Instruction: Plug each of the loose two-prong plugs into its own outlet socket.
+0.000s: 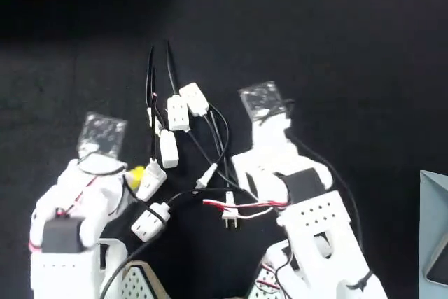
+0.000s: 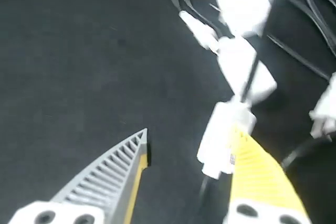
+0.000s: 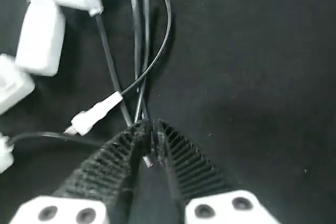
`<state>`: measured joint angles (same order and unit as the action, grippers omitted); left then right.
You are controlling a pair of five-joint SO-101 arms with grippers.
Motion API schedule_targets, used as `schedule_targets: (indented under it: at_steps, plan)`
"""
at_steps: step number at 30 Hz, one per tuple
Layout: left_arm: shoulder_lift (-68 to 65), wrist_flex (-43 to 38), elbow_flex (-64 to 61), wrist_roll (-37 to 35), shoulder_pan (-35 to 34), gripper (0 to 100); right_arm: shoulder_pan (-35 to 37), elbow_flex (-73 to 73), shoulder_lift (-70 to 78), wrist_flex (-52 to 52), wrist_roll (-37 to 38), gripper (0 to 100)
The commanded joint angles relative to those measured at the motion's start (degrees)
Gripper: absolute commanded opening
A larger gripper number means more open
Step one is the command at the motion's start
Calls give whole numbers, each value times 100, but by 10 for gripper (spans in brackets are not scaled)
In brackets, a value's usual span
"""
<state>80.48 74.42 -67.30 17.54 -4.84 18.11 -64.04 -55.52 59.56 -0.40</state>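
Several white outlet sockets on black cables lie mid-table, among them a pair (image 1: pixel 185 106) and one block (image 1: pixel 169 148). My left gripper (image 2: pixel 189 135) is open. Its yellow finger (image 2: pixel 257 171) touches a white socket block (image 2: pixel 223 135), seen from above at the same socket block (image 1: pixel 152 178); its grey finger (image 2: pixel 121 166) hangs over bare mat. My right gripper (image 3: pixel 152 129) is shut on a black cable (image 3: pixel 139 85). Beside its tips lies a small white plug (image 3: pixel 94 114), the same plug (image 1: pixel 206 173) in the high view. A loose two-prong plug (image 1: pixel 231 218) on a black cable rests near the right arm (image 1: pixel 269 162).
Another white socket (image 1: pixel 149 222) lies near the front between the arms. Black cables (image 1: pixel 220 138) cross the middle of the black mat (image 1: pixel 350 68). A grey-blue object (image 1: pixel 434 229) stands at the right edge. The back and right of the mat are open.
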Motion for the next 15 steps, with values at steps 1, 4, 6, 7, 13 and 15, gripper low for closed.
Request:
schedule_targets:
  at_steps: [1,4,6,7,13,15]
  plan:
    - [-1635,0,708,97,409,256,-97,-207,-110,-466,53,14]
    - [-2602,-26,980,97,453,258,-97,-295,-110,-554,53,14]
    - [-3156,-149,1095,105,435,258,-97,-295,-110,-554,18,14]
    - [-3420,-246,1103,105,444,258,-97,-295,-110,-554,-53,14]
    - [-4738,-976,1086,105,505,258,-97,-303,-110,-554,-167,14]
    - [-5090,-1310,1086,105,505,258,-97,-303,-110,-554,-167,14]
